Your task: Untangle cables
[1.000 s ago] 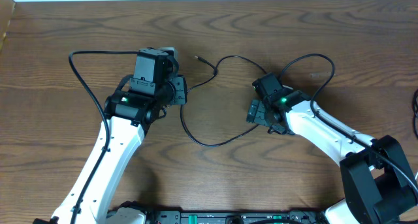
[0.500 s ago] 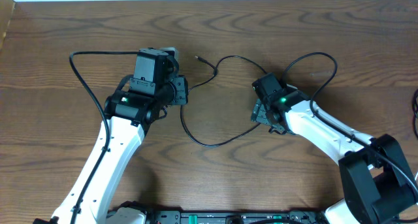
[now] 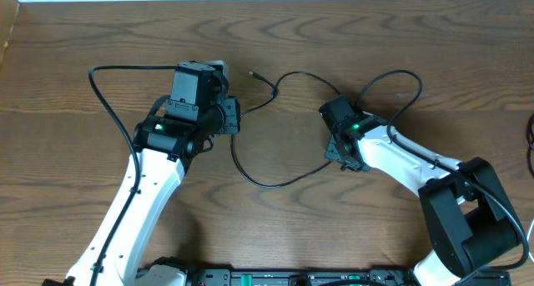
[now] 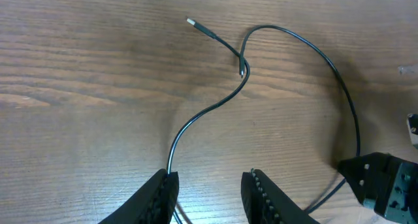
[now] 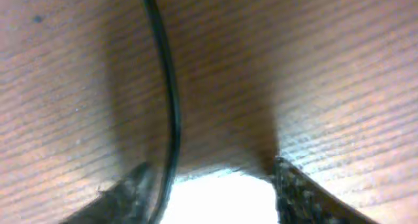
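- Currently my right gripper sits low over the table, jaws apart; the black cable passes just inside one finger, not clamped.
- My left gripper is open too, the cable beside one fingertip.
- Its plug end points away and leftward; the cord crosses itself, then loops toward my right gripper.
- The far table edge is well apart from it.

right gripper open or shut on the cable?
Open. In the right wrist view the right gripper has fingers well apart; the black cable runs between them, unclamped.
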Controlling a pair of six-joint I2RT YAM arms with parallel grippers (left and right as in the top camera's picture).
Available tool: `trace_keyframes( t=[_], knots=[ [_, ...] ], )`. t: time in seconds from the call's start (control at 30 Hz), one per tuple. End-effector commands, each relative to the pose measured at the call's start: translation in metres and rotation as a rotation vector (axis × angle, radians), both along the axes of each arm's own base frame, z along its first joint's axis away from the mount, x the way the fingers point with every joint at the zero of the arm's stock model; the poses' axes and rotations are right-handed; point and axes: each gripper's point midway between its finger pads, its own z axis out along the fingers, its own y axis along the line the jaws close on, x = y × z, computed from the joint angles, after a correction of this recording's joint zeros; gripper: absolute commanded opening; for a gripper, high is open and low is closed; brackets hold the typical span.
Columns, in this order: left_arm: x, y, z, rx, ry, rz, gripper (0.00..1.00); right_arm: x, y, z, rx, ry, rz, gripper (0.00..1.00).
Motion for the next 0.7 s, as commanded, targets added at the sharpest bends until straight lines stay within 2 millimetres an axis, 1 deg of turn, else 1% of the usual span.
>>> trace_keyframes(
  t=[0.0, 0.03, 0.07, 0.2, 0.27, 0.37, 0.47, 0.67],
  knots=[
    [0.0, -0.001, 0.005, -0.02, -0.006, 0.005, 0.38, -0.002, 0.005, -0.008, 0.014, 0.021, 0.01, 0.22],
    [0.0, -0.001, 0.005, -0.02, -0.006, 0.005, 0.37, 0.0, 0.008, -0.008, 0.029, 0.015, 0.011, 0.06],
    [0.0, -0.001, 0.005, -0.02, -0.006, 0.005, 0.37, 0.001, 0.01, -0.007, 0.041, 0.01, 0.008, 0.01],
    [0.0, -0.001, 0.005, -0.02, -0.005, 0.005, 0.38, 0.011, 0.02, 0.0, 0.082, -0.015, 0.012, 0.01],
    [0.0, -0.001, 0.005, -0.02, -0.003, 0.005, 0.37, 0.02, 0.025, 0.007, 0.091, -0.036, 0.021, 0.01],
    [-0.002, 0.0, 0.003, -0.017, 0.006, 0.005, 0.38, 0.035, 0.035, 0.026, 0.107, -0.071, 0.067, 0.01],
    [-0.005, 0.0, 0.001, -0.013, 0.021, 0.006, 0.37, 0.051, 0.038, 0.055, 0.086, -0.104, 0.105, 0.01],
    [-0.008, 0.001, -0.001, -0.011, 0.039, 0.009, 0.37, 0.081, 0.02, 0.13, -0.061, -0.191, 0.154, 0.01]
  ],
)
